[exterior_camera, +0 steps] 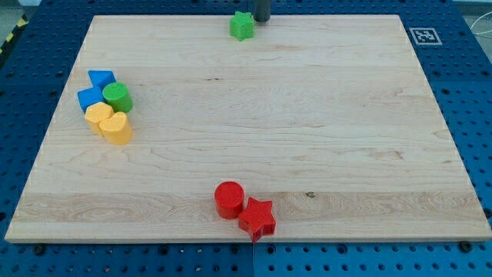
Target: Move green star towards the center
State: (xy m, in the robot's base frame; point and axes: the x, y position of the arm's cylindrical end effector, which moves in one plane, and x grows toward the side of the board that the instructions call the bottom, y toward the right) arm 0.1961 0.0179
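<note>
The green star [241, 26] lies near the board's top edge, at about the middle of that edge. My tip [261, 20] is at the view's top, just to the right of the green star and slightly above it, very close to it; whether they touch I cannot tell. Only the rod's lowest part shows; the rest is cut off by the view's top.
A cluster at the view's left holds a blue block [101, 78], a second blue block [90, 98], a green cylinder [118, 97], a yellow block [98, 115] and a yellow heart [117, 129]. A red cylinder [228, 199] and a red star [257, 218] touch near the wooden board's [307, 115] bottom edge.
</note>
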